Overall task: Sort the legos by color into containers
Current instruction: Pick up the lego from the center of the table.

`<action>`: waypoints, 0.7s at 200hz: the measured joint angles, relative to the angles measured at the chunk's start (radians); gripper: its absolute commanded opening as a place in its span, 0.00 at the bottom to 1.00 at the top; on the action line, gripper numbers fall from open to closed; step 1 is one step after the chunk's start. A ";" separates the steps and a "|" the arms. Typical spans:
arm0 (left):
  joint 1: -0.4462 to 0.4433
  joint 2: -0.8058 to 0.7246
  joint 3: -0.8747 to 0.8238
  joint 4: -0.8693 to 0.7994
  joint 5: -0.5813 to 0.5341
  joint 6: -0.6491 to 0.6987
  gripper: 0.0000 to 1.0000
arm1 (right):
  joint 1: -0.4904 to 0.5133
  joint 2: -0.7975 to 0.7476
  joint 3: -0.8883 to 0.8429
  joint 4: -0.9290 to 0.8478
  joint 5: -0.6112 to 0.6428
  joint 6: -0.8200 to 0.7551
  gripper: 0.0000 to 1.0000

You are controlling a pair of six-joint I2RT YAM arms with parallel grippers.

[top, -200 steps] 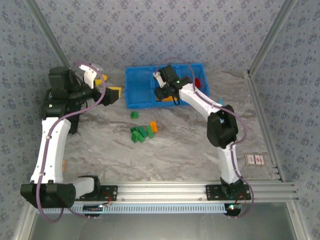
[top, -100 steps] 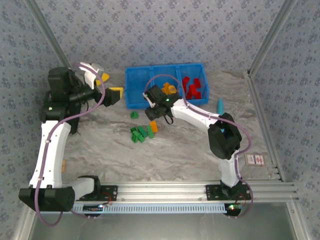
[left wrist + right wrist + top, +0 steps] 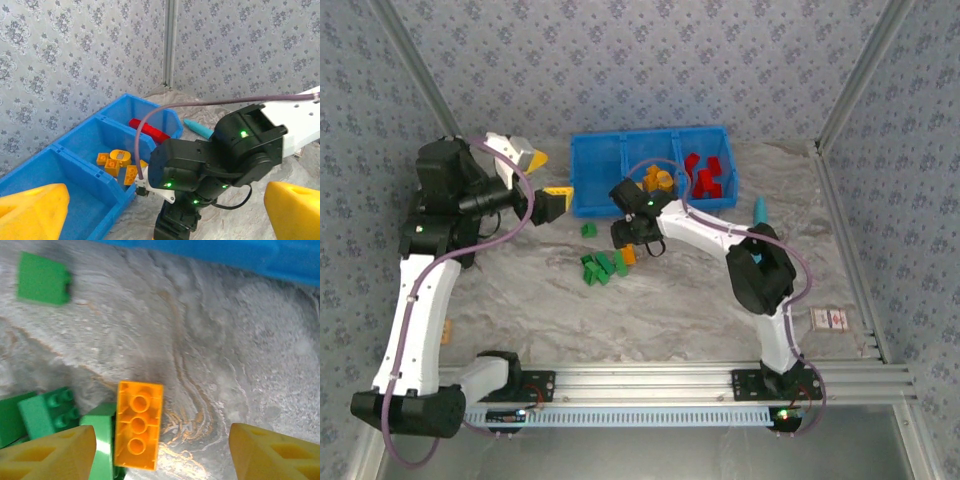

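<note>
The right tool (image 3: pixel 162 450) hangs spread and empty over the desk (image 3: pixel 700 300), an orange lego (image 3: pixel 138 425) lying straight below the gap between its fingers and green legos (image 3: pixel 47 415) crowding that brick under one finger. Just beyond its fingertips sits the blue bin (image 3: pixel 595 178), with orange pieces in the middle compartment and red ones in the right. The left tool (image 3: pixel 545 178), also spread wide and holding nothing, hovers just beside the bin's left end.

The marbled table (image 3: pixel 670 305) carries the blue bin (image 3: pixel 595 188), loose green legos (image 3: pixel 596 268) and 1 orange lego (image 3: pixel 138 425)
</note>
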 measured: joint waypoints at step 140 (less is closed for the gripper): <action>-0.011 -0.026 0.000 -0.031 -0.024 0.037 1.00 | -0.014 0.109 -0.009 0.059 -0.031 0.105 0.72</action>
